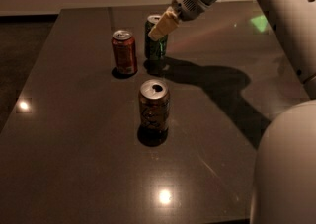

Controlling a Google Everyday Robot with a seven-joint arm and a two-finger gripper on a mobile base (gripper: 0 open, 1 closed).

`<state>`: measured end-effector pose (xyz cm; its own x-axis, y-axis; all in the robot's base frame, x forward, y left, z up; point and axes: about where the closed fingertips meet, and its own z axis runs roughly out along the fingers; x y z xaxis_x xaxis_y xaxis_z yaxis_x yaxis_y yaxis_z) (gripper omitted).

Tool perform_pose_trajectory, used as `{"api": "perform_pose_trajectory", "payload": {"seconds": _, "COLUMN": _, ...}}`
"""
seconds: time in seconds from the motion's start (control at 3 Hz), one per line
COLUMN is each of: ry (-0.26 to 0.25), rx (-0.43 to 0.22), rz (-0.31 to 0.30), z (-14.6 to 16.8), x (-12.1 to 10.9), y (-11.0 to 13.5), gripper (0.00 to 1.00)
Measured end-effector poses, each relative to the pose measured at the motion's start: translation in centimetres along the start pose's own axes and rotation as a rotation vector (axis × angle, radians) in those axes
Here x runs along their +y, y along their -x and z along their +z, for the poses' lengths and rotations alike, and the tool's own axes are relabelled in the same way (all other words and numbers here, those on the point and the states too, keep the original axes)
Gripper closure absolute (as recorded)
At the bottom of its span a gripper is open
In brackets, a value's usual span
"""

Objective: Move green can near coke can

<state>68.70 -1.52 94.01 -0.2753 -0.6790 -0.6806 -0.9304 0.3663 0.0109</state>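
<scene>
The green can (156, 48) is held upright just above the dark table (74, 134), just right of the coke can (124, 53), with a narrow gap between them. My gripper (160, 26) comes in from the upper right and is shut on the top of the green can. One tan finger (163, 23) lies across the can's front upper part; the other finger is hidden behind the can.
A brownish-orange can with dark swirl markings (154, 105) stands in front of the pair, near the table's middle. My white arm (276, 16) spans the upper right, and the robot body (286, 168) fills the lower right corner. The table's left edge borders dark floor.
</scene>
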Motion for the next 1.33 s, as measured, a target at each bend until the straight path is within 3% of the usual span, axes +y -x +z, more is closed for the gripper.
{"api": "perform_pose_trajectory", "payload": {"seconds": 0.33, "ry": 0.071, "rx": -0.002, "rz": -0.065, "z": 1.3, "x": 3.1, "y": 0.9, "gripper": 1.00}}
{"api": "perform_pose_trajectory", "payload": {"seconds": 1.33, "ry": 0.104, "rx": 0.028, "rz": -0.105, "z": 3.0, "x": 5.5, "y": 0.0, "gripper": 0.29}}
